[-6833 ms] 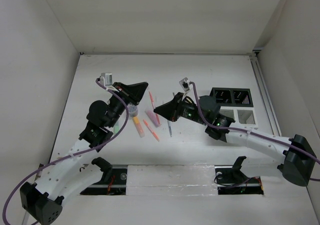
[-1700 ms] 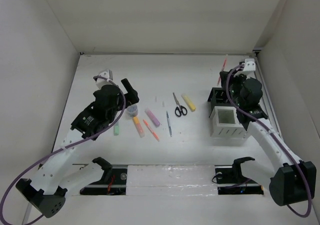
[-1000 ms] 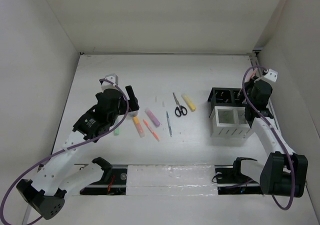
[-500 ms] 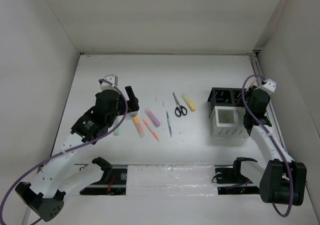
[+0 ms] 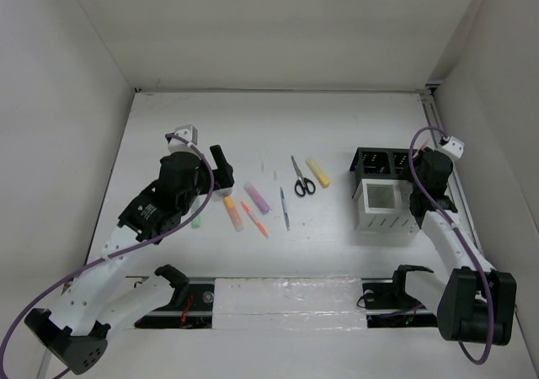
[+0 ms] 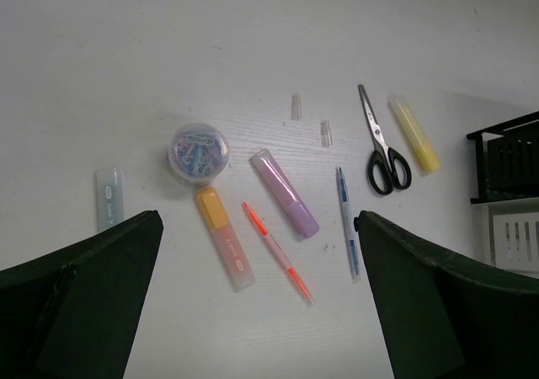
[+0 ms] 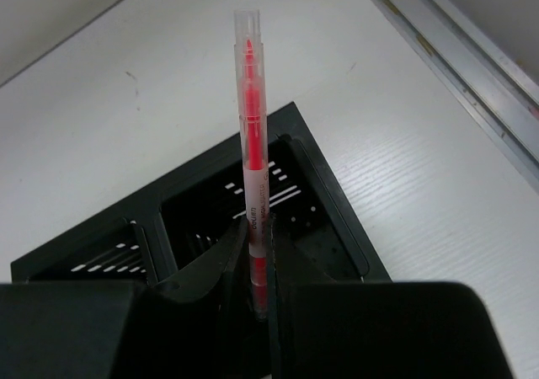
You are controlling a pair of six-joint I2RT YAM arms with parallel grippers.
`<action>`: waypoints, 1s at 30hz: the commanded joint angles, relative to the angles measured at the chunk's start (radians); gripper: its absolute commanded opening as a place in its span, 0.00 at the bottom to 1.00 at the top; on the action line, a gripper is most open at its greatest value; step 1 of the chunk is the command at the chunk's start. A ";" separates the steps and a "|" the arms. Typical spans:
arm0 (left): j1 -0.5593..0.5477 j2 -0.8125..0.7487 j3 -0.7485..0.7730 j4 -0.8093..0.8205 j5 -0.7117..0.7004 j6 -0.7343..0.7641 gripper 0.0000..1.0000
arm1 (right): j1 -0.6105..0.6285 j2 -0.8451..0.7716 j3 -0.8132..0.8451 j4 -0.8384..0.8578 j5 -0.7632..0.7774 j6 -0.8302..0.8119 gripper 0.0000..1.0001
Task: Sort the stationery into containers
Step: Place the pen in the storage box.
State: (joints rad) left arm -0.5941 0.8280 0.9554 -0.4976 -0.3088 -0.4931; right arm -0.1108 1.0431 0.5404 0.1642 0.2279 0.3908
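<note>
Pinching a red pen (image 7: pixel 251 126) low on its barrel, the right gripper (image 7: pixel 257 253) is clenching it between nearly closed fingers. The pen is sticking straight out past the fingertips, clear-capped end furthest away. Beyond the fingers the black compartments (image 7: pixel 333 198) of the organizer are showing, both looking empty. In the top view this gripper is hanging at the right side of the organizer, right beside the white slatted part (image 5: pixel 383 206); cannot tell whether the pen is touching any wall.

The left gripper (image 6: pixel 257 227) is standing fully released, holding nothing and touching nothing, and hovering over the loose stationery on the table (image 5: pixel 253 118). Lying in the wrist view:
- clear tub (image 6: pixel 198 150) of coloured clips, with the orange marker (image 6: pixel 223 236) touching or just beside it
- other red pen (image 6: pixel 278 253), purple marker (image 6: pixel 284 192) and blue pen (image 6: pixel 346 223), side by side and apart
- scissors (image 6: pixel 379 143), blades shut, with the yellow marker (image 6: pixel 414 133) just beside them

The green marker (image 6: pixel 108 195) is lying apart at the left edge. Two small clear caps (image 6: pixel 296 105) are sitting near the purple marker.
</note>
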 commanded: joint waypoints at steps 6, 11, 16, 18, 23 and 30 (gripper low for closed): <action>-0.001 -0.006 -0.010 0.027 0.005 0.016 1.00 | 0.002 0.006 0.044 -0.065 0.036 0.025 0.04; -0.001 -0.006 -0.010 0.027 0.005 0.016 1.00 | 0.002 0.024 0.044 -0.065 0.036 0.025 0.14; -0.001 -0.006 -0.010 0.027 -0.004 0.016 1.00 | 0.002 0.035 0.053 -0.065 0.027 0.025 0.25; -0.001 -0.006 -0.010 0.027 -0.004 0.016 1.00 | 0.002 0.035 0.053 -0.074 0.027 0.025 0.27; -0.001 -0.006 -0.010 0.027 -0.004 0.016 1.00 | 0.002 0.014 0.062 -0.083 0.007 0.025 0.44; -0.001 -0.006 -0.010 0.027 -0.004 0.016 1.00 | 0.011 -0.072 0.092 -0.129 -0.065 0.034 0.62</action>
State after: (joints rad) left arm -0.5941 0.8280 0.9554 -0.4976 -0.3069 -0.4931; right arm -0.1089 1.0187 0.5751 0.0582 0.2108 0.4191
